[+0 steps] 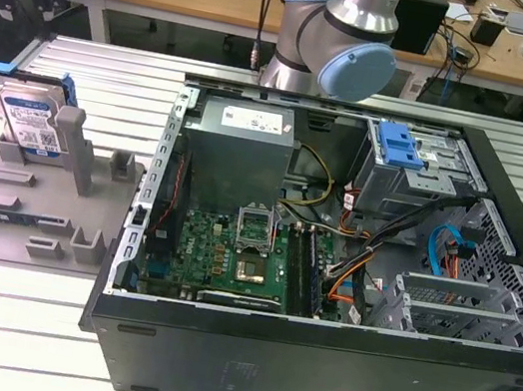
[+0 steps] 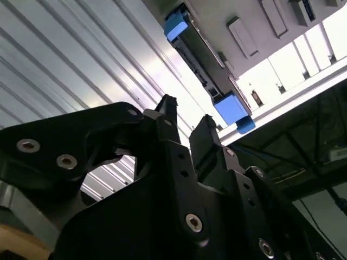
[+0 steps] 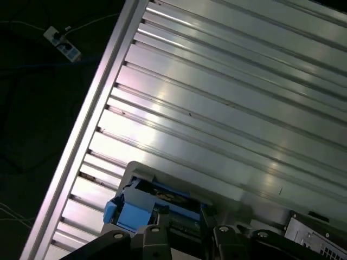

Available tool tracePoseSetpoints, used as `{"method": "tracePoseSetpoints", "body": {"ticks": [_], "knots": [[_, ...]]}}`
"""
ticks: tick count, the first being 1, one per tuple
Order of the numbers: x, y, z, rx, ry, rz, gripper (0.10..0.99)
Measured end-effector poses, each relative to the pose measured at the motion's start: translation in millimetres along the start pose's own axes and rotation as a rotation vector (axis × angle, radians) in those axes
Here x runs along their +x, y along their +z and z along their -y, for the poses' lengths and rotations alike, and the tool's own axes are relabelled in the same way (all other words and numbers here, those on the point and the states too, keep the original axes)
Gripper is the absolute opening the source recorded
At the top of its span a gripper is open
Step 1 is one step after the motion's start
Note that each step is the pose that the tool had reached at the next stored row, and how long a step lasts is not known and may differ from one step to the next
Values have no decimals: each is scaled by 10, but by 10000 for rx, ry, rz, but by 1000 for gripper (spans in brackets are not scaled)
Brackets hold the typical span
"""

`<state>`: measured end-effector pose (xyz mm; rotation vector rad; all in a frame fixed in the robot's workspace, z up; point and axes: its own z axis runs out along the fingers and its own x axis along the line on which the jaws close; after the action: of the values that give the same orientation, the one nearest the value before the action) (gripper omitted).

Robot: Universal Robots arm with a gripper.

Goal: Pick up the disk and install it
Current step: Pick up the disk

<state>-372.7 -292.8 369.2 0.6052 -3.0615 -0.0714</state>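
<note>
In the exterior view, the disk (image 1: 29, 117) stands up on its edge in a slot of a gray holder (image 1: 30, 216). The holder lies on the silver bench (image 1: 37, 318), on the exterior view's left. Just beside it, toward the exterior view's right, is a big open computer case (image 1: 315, 352). Inside the case are a green board (image 1: 231, 251), a gray metal box (image 1: 239, 151) and a small blue latch (image 1: 399, 144). The robot arm (image 1: 337, 27) rises behind the case. The disk is well apart from the case and is not yet inside it.

In the second wrist view, the black claw (image 2: 187, 120) is close to the camera. Its two fingers (image 2: 167, 108) are spread a little, with a gap between them and nothing in the gap. Past the claw, the disk is seen from its thin side, with a blue corner at each end. It sits in the gray holder, and the claw does not touch it.

In the first wrist view, the disk's blue frame shows just past the claw's tips, with the long silver ribs of the bench all around it. Off the bench's edge, a white power strip (image 3: 62, 46) lies on the dark floor (image 3: 38, 119).
</note>
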Motion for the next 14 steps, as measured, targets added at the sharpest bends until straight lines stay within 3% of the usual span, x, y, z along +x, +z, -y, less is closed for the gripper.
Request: {"method": "tracePoseSetpoints", "body": {"ticks": [1, 7, 10, 11, 12, 14], "knots": [[0, 0, 0, -1, -240, -21, 420], [0, 0, 0, -5, -1169, -101, 420], [0, 0, 0, -3, -2044, -164, 420], [0, 0, 0, 1, -2382, -181, 431], [0, 0, 0, 6, -2684, -197, 498], [0, 0, 0, 5, -2892, -203, 498]]}}
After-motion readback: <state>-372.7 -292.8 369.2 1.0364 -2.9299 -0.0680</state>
